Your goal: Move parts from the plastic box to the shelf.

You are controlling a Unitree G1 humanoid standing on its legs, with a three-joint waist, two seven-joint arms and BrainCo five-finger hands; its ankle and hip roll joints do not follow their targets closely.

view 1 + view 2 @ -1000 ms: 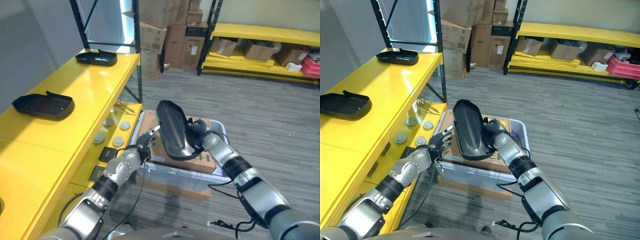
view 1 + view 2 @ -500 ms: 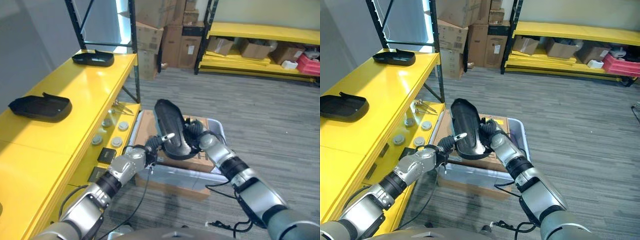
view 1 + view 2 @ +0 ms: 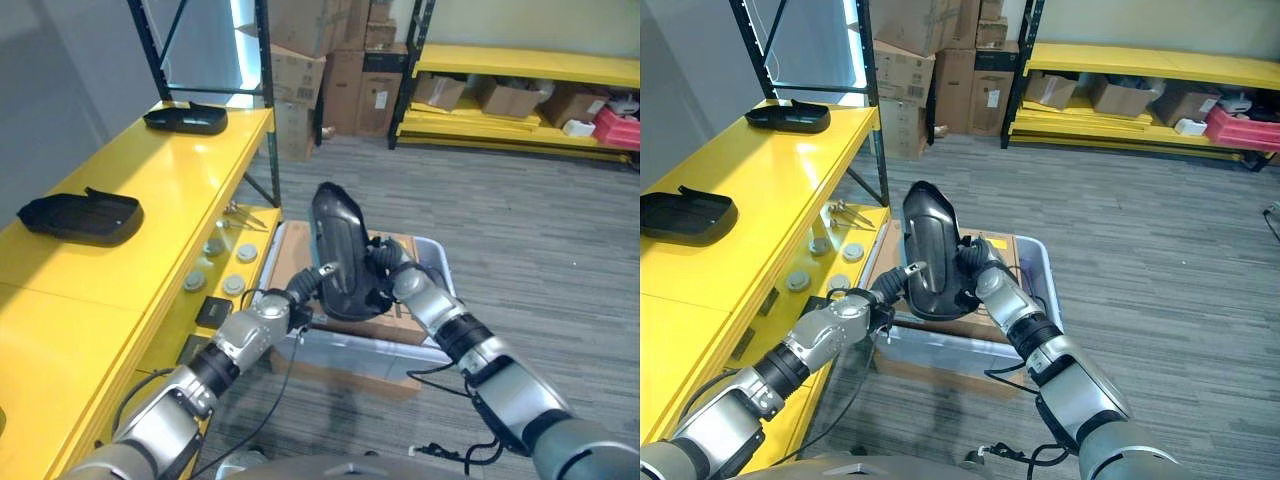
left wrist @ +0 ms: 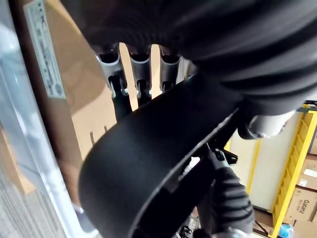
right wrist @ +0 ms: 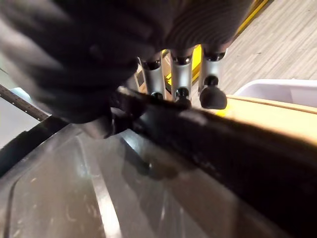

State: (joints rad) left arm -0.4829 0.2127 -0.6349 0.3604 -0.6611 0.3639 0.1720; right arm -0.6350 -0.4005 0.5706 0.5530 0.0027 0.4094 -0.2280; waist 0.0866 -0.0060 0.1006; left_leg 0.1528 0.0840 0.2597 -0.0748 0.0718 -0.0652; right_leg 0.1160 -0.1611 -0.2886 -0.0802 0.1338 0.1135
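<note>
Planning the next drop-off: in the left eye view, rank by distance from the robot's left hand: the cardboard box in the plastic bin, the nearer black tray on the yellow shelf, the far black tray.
1. Cardboard box, just beside left hand.
2. Nearer black tray, shelf's near part.
3. Far black tray, shelf's far end.

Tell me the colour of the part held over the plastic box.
Glossy black part, clearest in the right eye view.
</note>
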